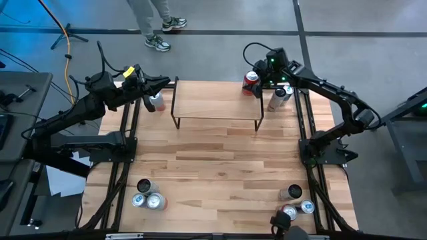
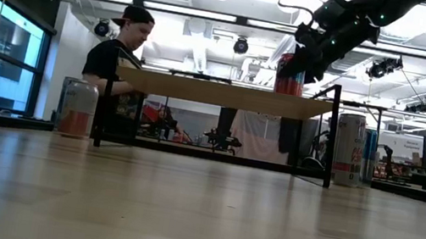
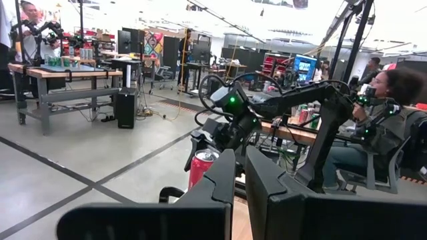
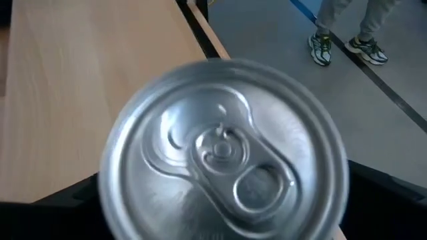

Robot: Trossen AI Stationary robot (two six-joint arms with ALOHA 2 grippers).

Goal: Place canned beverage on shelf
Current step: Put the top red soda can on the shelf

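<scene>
A red canned beverage [image 2: 290, 74] stands upright with its base on the right end of the shelf [image 2: 225, 94], a low wood plank on thin black legs. My right gripper [image 2: 299, 63] comes down at it slanting from the far right. In the right wrist view its dark fingers [image 4: 67, 197] stand on either side of the can's silver top [image 4: 223, 147]. My left gripper [image 3: 240, 180] is shut and held level above the table's far left corner, over a silver and orange can [image 1: 155, 102] that stands on the table. My right gripper has one finger on each side of the red can's upper wall, coming from above and the far right. The can's wide top hides the place where fingers and wall would meet, so I cannot tell whether they touch it. The can stands upright on the shelf.
A tall silver can [image 1: 280, 97] stands on the table just right of the shelf. Groups of cans stand at the near left [image 1: 147, 195] and near right [image 1: 295, 200] corners. A person [image 2: 125, 54] is behind the table, and feet [image 1: 163, 33] show on the floor beyond.
</scene>
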